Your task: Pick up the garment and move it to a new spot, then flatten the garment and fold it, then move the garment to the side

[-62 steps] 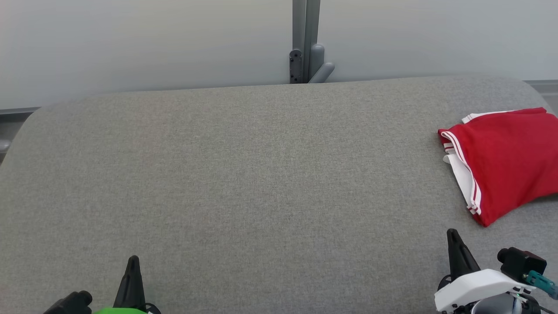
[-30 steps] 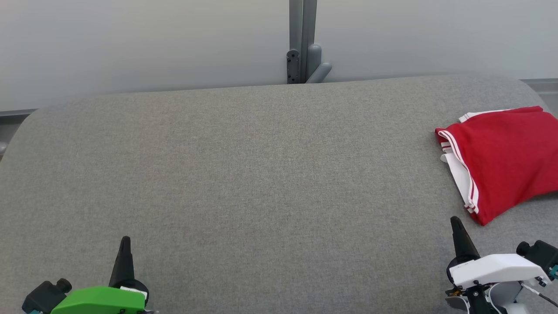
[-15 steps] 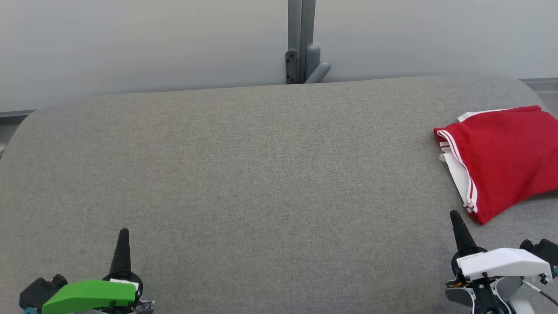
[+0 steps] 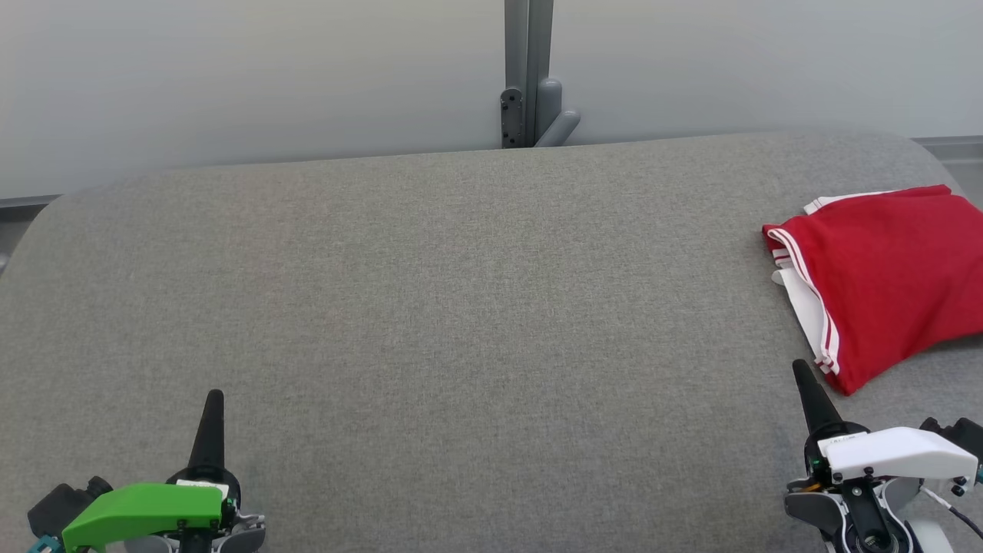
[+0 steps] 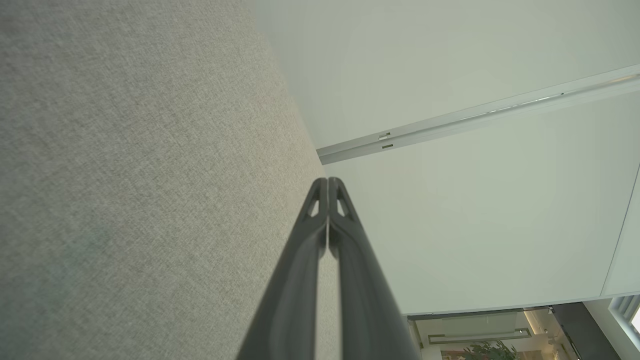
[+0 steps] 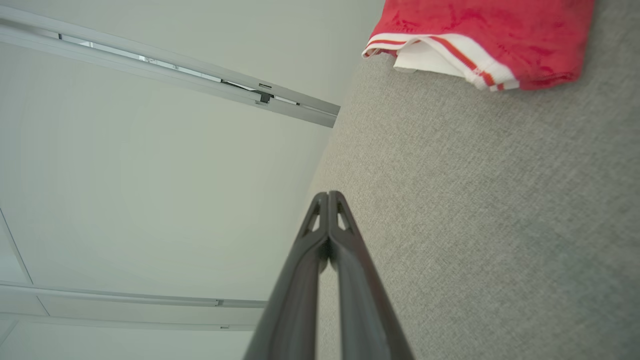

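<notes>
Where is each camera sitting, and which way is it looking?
Head view: on the robot's head, looking forward and down at the grey fabric surface and red garment on its right; left gripper and right gripper show at the bottom corners.
Left wrist view: on the left wrist, looking along its shut fingers over the surface toward a pale wall.
Right wrist view: on the right wrist, looking along its shut fingers toward the garment.
Shared: head and right wrist views both show the garment.

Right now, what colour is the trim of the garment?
White with red stripes on the red garment; clearest in the right wrist view.
</notes>
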Robot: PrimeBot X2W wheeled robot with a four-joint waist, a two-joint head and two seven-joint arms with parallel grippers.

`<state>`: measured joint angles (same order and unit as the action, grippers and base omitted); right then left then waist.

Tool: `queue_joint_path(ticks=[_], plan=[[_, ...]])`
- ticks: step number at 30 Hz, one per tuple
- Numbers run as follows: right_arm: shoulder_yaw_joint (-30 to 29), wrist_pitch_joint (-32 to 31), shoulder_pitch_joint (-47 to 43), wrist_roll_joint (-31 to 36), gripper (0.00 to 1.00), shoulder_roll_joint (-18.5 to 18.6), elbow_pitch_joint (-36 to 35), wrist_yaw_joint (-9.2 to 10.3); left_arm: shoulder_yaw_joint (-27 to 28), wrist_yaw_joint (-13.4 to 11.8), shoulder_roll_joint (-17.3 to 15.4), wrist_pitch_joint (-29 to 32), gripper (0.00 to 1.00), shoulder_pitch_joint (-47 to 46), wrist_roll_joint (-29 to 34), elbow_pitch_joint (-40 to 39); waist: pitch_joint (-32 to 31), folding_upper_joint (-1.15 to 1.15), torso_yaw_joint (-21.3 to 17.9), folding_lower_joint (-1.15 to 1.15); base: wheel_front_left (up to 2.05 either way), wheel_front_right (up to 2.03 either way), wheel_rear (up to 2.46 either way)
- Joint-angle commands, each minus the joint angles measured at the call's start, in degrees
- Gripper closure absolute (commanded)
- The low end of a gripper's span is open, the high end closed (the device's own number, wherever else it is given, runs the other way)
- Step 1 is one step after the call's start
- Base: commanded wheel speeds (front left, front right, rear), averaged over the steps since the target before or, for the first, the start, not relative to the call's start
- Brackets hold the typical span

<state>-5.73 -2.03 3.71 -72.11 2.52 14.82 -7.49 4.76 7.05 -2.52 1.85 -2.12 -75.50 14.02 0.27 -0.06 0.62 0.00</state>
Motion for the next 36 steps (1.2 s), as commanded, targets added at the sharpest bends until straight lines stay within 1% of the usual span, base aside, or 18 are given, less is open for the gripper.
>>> queue_joint_path(ticks=[1, 19, 36], plan=[[-0.2, -0.5, 0.9, -1.5, 1.00, 0.4, -0.6, -0.02, 0.3, 0.2, -0.4, 0.4, 1.00, -1.5, -1.4, -0.4, 0.0, 0.04, 0.0, 0.00, 0.00, 0.00, 0.00], [-0.6, -2.6, 1.8, -11.0, 1.00, 0.4, -0.9, -0.01, 1.0, 0.5, -0.5, 2.5, 1.00, -2.8, -9.3, -0.4, 0.0, 0.04, -0.3, 0.00, 0.00, 0.00, 0.00], [-0.9, -4.4, 2.4, -18.3, 1.00, 0.5, -1.1, -0.01, 1.6, 0.5, -0.5, 4.2, 1.00, -4.0, -15.4, -0.4, -0.1, 0.05, -0.5, 0.00, 0.00, 0.00, 0.00]])
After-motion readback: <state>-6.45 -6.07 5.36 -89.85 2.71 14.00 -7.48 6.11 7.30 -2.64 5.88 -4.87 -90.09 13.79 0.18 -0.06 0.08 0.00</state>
